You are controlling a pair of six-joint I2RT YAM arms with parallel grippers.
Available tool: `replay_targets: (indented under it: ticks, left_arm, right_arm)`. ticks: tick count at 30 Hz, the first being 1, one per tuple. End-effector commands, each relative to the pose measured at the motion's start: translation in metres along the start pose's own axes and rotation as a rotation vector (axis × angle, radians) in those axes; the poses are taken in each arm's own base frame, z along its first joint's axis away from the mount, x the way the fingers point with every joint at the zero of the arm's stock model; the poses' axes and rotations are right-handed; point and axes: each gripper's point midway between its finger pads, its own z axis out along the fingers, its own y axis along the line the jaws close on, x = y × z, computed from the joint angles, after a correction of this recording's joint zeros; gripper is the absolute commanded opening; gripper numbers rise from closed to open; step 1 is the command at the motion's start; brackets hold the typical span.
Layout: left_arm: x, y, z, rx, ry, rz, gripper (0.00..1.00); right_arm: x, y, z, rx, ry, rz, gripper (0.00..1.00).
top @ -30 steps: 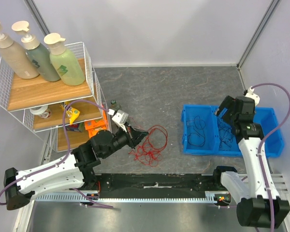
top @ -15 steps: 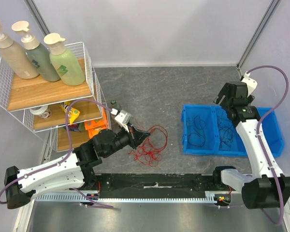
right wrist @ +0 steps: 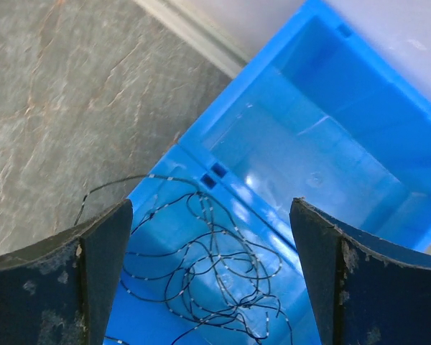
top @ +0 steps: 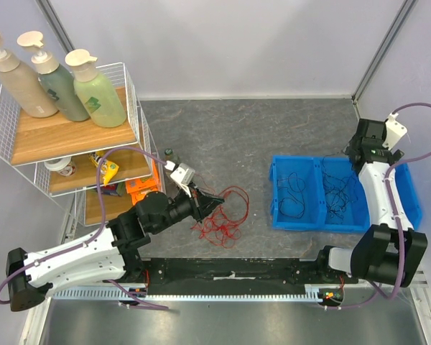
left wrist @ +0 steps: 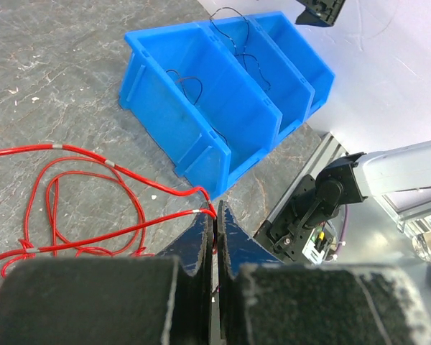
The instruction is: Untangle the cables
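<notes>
Red cables (top: 215,228) pinched in left gripper (left wrist: 215,219); right gripper (right wrist: 210,237) gapes above blue bin (top: 296,219).

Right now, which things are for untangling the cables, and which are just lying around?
For the job: red cables, pinched by the left gripper; black cables in the bin; open right gripper.
Just lying about: three bottles; the shelf they stand on.
</notes>
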Motion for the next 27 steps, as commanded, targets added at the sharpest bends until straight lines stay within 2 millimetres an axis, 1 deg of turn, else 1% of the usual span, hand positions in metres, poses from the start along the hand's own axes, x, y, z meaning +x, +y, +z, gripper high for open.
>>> replay_targets:
  ticks: [1,4,6,9,11,13,15,17,18,20,22,24,27]
  left_arm:
    - [-0.024,-0.015,0.004,0.038,-0.038,0.050,0.02]
    - [-0.022,-0.017,0.009,0.037,-0.019,0.047,0.02]
    - [-0.019,-0.017,0.012,0.034,-0.012,0.023,0.02]
    - [-0.014,-0.017,0.014,0.039,-0.008,-0.014,0.02]
    - [-0.010,-0.015,0.015,0.034,-0.002,-0.030,0.02]
    - [-0.008,-0.015,0.013,0.038,0.002,-0.039,0.02]
    - [-0.006,-0.012,0.010,0.030,-0.001,-0.043,0.02]
    - [-0.008,-0.009,0.006,0.024,-0.017,-0.050,0.02]
    - [-0.010,-0.009,0.004,0.019,-0.022,-0.048,0.02]
    - [-0.015,-0.009,-0.002,0.020,-0.034,-0.040,0.02]
    - [-0.016,-0.005,-0.005,0.001,-0.040,-0.026,0.02]
    - [-0.018,-0.003,-0.007,-0.011,-0.048,-0.017,0.02]
    - [-0.017,-0.001,-0.007,-0.016,-0.047,-0.016,0.02]
  right_arm:
    - [0.009,0.036,0.001,-0.215,0.038,-0.007,0.97]
    - [0.021,0.036,0.001,-0.239,0.051,-0.025,0.93]
    - [0.025,0.039,-0.003,-0.263,0.059,-0.033,0.93]
    - [0.039,0.057,-0.021,-0.391,0.092,-0.035,0.91]
    - [0.046,0.071,-0.035,-0.491,0.094,-0.050,0.88]
    - [0.051,0.082,-0.044,-0.568,0.086,-0.052,0.82]
    - [0.057,0.090,-0.044,-0.614,0.092,-0.042,0.77]
    - [0.065,0.095,-0.041,-0.633,0.115,-0.037,0.71]
    - [0.068,0.097,-0.041,-0.639,0.127,-0.036,0.65]
    - [0.073,0.097,-0.038,-0.631,0.149,-0.016,0.64]
    - [0.077,0.097,-0.036,-0.630,0.151,-0.010,0.59]
    - [0.080,0.102,-0.041,-0.678,0.155,-0.007,0.55]
    - [0.084,0.102,-0.040,-0.681,0.164,-0.007,0.50]
